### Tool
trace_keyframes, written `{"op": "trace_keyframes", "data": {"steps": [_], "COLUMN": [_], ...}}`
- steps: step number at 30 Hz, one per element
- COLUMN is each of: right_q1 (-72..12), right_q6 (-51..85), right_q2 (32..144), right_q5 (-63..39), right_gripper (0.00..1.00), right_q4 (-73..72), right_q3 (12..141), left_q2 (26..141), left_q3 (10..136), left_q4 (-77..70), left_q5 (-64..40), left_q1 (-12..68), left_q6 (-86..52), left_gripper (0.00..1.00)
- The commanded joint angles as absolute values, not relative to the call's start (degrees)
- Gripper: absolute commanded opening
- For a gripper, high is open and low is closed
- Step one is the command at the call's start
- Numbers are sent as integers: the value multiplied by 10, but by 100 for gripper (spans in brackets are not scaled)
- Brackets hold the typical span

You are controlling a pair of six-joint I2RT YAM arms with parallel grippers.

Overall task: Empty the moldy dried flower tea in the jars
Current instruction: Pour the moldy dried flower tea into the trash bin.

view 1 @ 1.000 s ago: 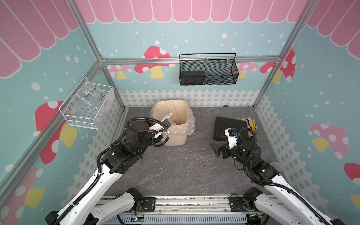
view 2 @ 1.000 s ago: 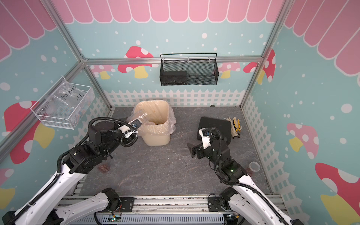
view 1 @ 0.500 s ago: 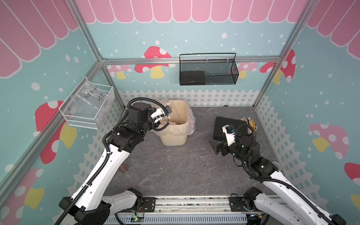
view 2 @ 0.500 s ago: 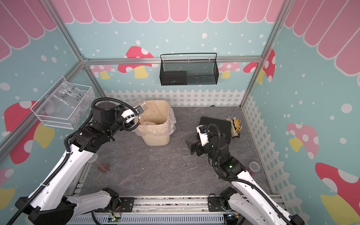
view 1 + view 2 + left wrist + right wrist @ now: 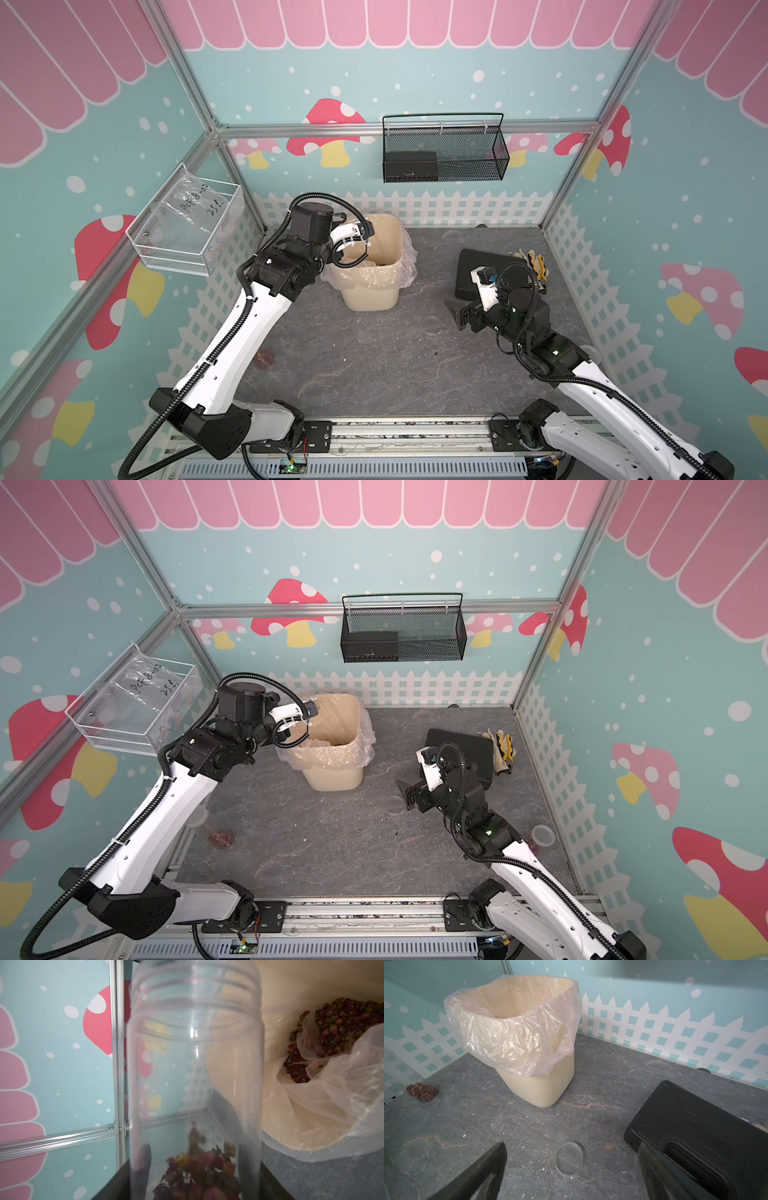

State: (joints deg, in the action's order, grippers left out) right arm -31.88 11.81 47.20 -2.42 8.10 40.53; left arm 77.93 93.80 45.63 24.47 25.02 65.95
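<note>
- The left gripper, jaws part-closed, grips a transparent plastic cylinder jar just beside the cream plastic-lined bin near the back edge of the grey stone-look bench.
- A reddish-brown clump of dried flower tea sits in that jar, not yet tipped out.
- A heap of dried flowers in the bin suggests one emptying is done.
- A second jar at the left edge holds tea.
- The third jar, at the right edge, holds tea too.
- The right gripper gapes wide, holding nothing.

clear jar with dried flower bits at its base, lined bin beside
</note>
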Motion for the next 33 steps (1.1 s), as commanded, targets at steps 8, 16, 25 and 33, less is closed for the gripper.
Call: {"op": "trace_keyframes", "data": {"steps": [8, 16, 25, 33], "right_q1": [-318, -319, -318, -319], "right_q6": [102, 105, 104, 103], "right_q2": [486, 495, 499, 499], "right_q5": [-33, -41, -47, -50], "right_gripper": [100, 100, 100, 100], "right_q4": [74, 74, 67, 62], "right_q3": [410, 407, 403, 400], "left_q2": [802, 809, 825, 833], "left_q3": [955, 955, 956, 960], "left_q4": [477, 477, 476, 477], "left_q5": [311, 316, 337, 353], "left_q1": [245, 245, 251, 258], "left_q6": [763, 778, 813, 840], "left_gripper": [17, 17, 16, 15]}}
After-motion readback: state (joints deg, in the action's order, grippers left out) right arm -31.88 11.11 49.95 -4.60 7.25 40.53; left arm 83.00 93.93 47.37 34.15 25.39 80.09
